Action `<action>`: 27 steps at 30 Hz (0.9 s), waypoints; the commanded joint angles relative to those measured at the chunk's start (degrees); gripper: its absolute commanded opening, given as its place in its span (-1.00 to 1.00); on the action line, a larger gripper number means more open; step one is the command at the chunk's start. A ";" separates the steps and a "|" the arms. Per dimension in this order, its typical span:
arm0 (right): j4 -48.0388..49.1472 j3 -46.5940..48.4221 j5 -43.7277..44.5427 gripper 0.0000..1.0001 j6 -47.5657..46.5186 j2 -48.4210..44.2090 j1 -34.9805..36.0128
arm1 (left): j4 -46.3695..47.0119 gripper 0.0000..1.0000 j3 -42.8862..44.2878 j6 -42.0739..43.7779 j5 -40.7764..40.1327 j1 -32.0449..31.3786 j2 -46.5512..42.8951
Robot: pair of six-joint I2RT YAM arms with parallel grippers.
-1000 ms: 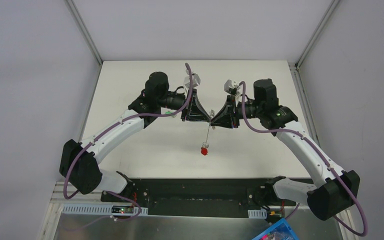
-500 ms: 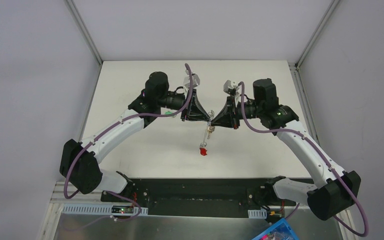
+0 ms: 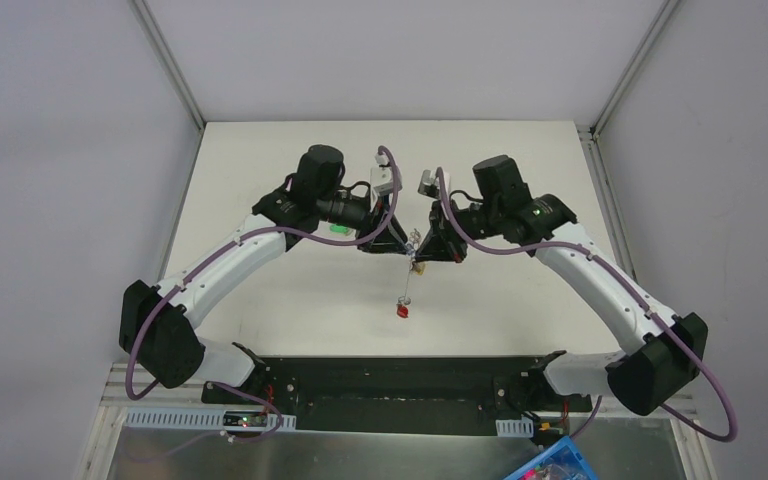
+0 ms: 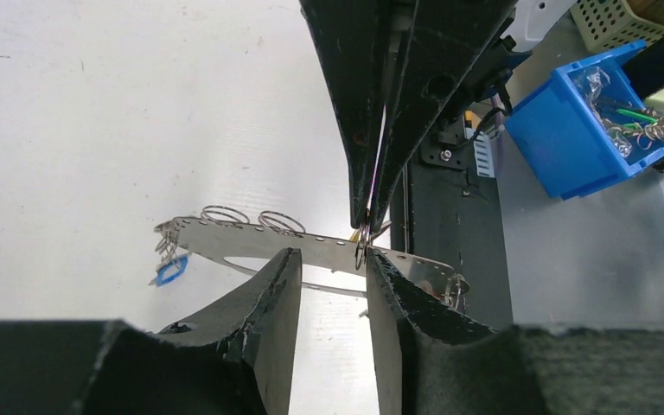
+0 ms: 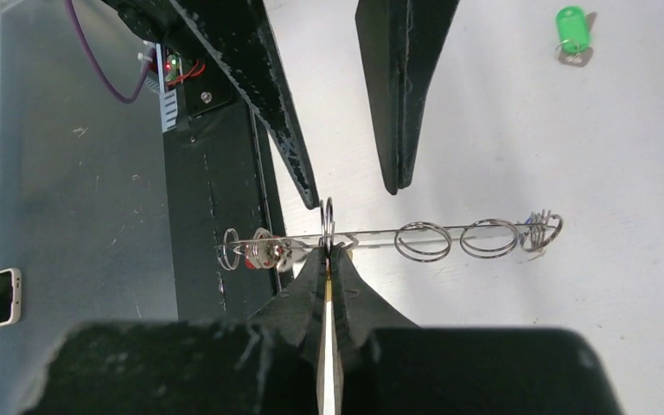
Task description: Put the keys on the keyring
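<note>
While the keyring strip (image 5: 372, 235) hangs tilted between the two grippers above the table (image 3: 260, 160), we see a red key (image 3: 402, 311) at its low end, a blue key (image 4: 169, 271) at its other end and a green key (image 5: 573, 28) lying apart on the table. Our right gripper (image 5: 328, 252) is pinched tight on a split ring (image 5: 328, 216) at mid-strip. The left gripper (image 4: 333, 259) stands partly open, holding nothing, with both arms bent inward, tip to tip.
</note>
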 commanded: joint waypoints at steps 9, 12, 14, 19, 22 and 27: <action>0.91 2.98 -2.03 -1.00 2.81 2.12 0.79 | -1.83 -0.28 0.53 6.50 1.05 -1.64 -1.62; 1.26 3.08 -2.84 -1.00 3.28 2.56 0.83 | -1.93 -0.28 0.72 7.03 0.71 -1.97 -1.48; 1.36 3.22 -3.14 -1.00 3.44 2.71 0.83 | -2.18 -0.29 1.11 7.10 0.69 -2.17 -1.21; 1.58 3.05 -3.34 -1.00 3.49 2.45 0.78 | -4.05 -0.32 1.71 8.69 0.43 -2.66 -0.69; 1.68 2.97 -3.42 -1.00 3.57 2.22 0.81 | -4.66 -0.36 1.76 9.35 0.38 -2.96 -0.43; 1.79 2.72 -3.51 -1.00 3.64 2.36 0.79 | -4.76 -0.52 2.52 9.05 0.31 -3.31 0.09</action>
